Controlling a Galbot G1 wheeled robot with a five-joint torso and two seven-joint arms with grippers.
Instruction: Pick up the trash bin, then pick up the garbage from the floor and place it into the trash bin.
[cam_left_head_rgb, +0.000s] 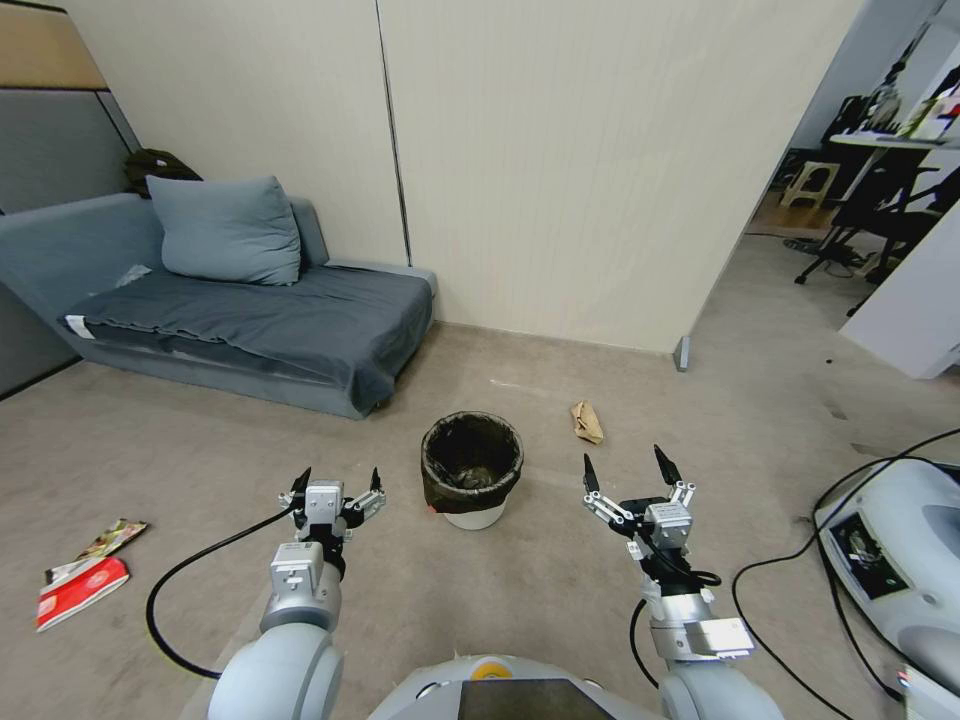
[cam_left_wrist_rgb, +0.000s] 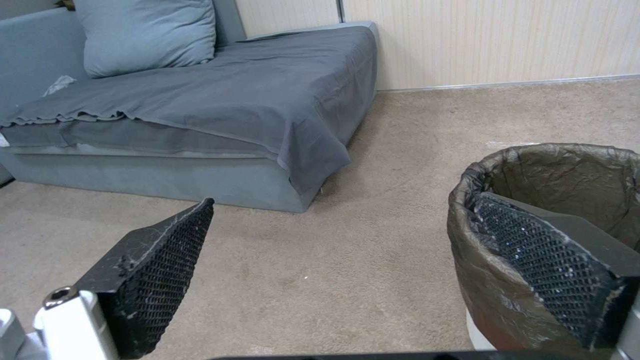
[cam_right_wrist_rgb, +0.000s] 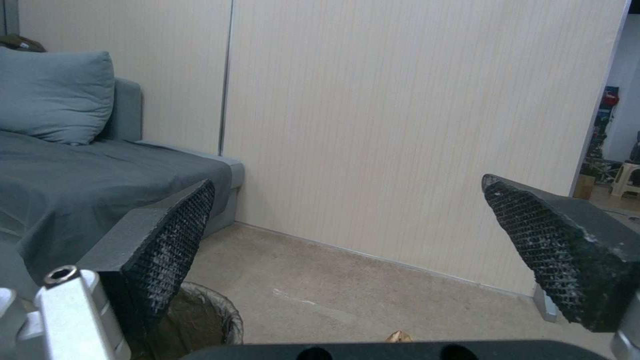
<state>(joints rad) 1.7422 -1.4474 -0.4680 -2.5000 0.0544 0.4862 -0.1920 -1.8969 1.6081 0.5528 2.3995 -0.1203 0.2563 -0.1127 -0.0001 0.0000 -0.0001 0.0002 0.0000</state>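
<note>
Head view, nearest first: we logged the left gripper with fingers spread, holding nothing, well above the floor just left of the bin. We logged the right gripper, also spread and empty, right of the bin. Between them the bin stood upright on the carpet, black bag folded over its rim. Red-and-white packets lay at far left. Beyond the bin we noted a brown paper scrap, then the sofa and wall.
</note>
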